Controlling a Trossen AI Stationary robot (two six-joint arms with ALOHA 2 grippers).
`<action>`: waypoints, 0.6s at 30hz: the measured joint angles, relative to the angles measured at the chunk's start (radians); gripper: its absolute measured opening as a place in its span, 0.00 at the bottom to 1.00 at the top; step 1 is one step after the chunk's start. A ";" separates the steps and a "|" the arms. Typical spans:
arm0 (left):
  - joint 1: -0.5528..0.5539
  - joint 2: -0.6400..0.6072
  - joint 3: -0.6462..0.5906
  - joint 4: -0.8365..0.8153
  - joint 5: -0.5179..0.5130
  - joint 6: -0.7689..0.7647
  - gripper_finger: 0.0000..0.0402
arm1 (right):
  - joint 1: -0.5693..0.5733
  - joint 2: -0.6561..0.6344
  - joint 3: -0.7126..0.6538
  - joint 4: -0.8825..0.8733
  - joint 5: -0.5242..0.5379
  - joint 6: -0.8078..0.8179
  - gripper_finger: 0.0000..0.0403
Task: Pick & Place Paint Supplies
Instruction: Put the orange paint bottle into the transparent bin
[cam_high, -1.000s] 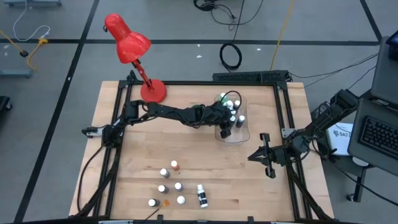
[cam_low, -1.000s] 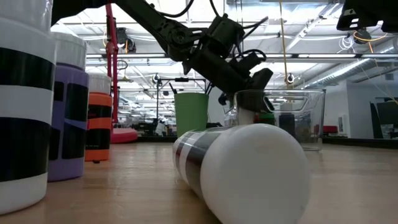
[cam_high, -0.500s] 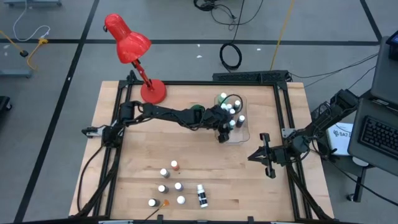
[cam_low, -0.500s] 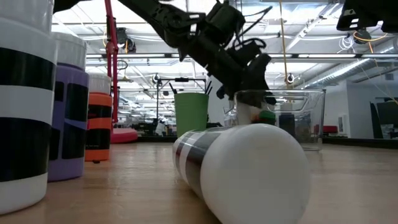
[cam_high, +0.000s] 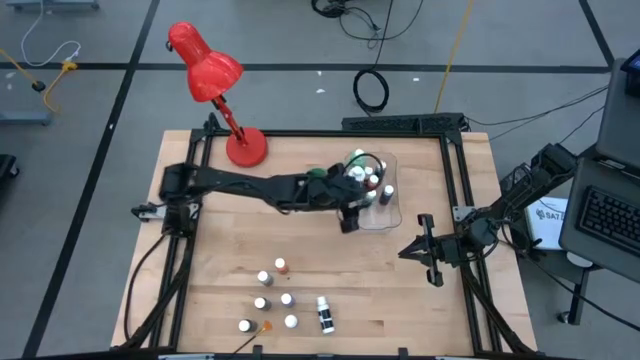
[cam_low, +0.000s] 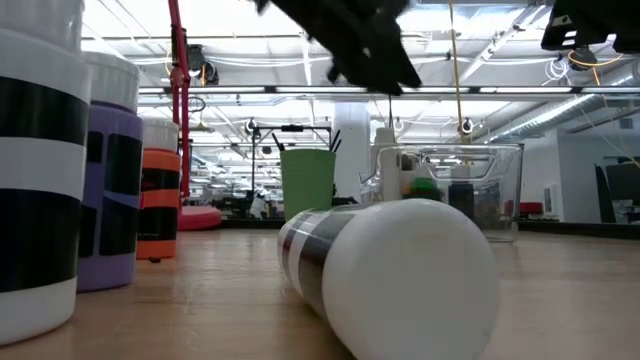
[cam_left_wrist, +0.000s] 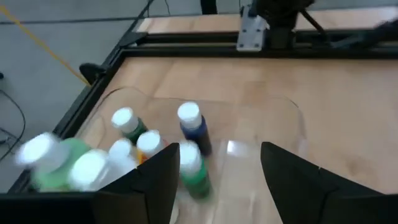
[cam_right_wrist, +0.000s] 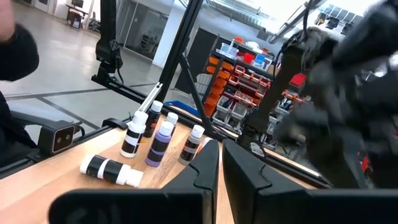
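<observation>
The left gripper (cam_high: 350, 216) now hangs above the near-left rim of the clear plastic bin (cam_high: 392, 215), lifted and drawn back toward nine o'clock from where it reached into the bin a second ago. Its fingers (cam_left_wrist: 297, 186) stand spread with nothing between them; a moment earlier they were narrower, down among the bottles. In the left wrist view a small white-capped green paint bottle (cam_left_wrist: 194, 169) stands just past the fingers inside the bin, beside a blue one (cam_left_wrist: 193, 126) and several more white caps (cam_left_wrist: 124, 119), so the bottle looks to have been let go and now sits with the rest. In the low view the dark arm has risen to the top of the picture, clear of the bin wall (cam_low: 505, 190), where before it hung in front of it.

That reads as one delivery finished. The bin, at about two o'clock from the table's centre, holds a cluster of bottles next to the green plastic cup (cam_low: 307, 185) with thin dark brushes (cam_low: 333, 143) sticking up.

Still on the bare wood, at about six o'clock, lies the remaining group: small white-capped bottles (cam_high: 262, 277), one with an orange band (cam_high: 281, 266), and a taller black-and-white banded bottle on its side (cam_high: 324, 314). The next fetch probably goes there.

The right gripper (cam_high: 422, 249) waits at about four o'clock near the table's right edge, fingers pressed together, holding nothing.
</observation>
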 joint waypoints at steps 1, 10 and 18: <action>-0.012 -0.032 0.000 -0.039 0.000 0.002 0.57 | 0.000 0.000 0.000 0.000 0.000 0.000 0.04; -0.221 -0.313 0.002 -0.661 -0.025 -0.184 0.57 | 0.000 0.000 0.000 -0.004 0.000 0.000 0.04; -0.587 -0.497 -0.156 -0.694 -0.212 -0.361 0.57 | 0.000 0.000 0.000 0.006 0.000 0.011 0.04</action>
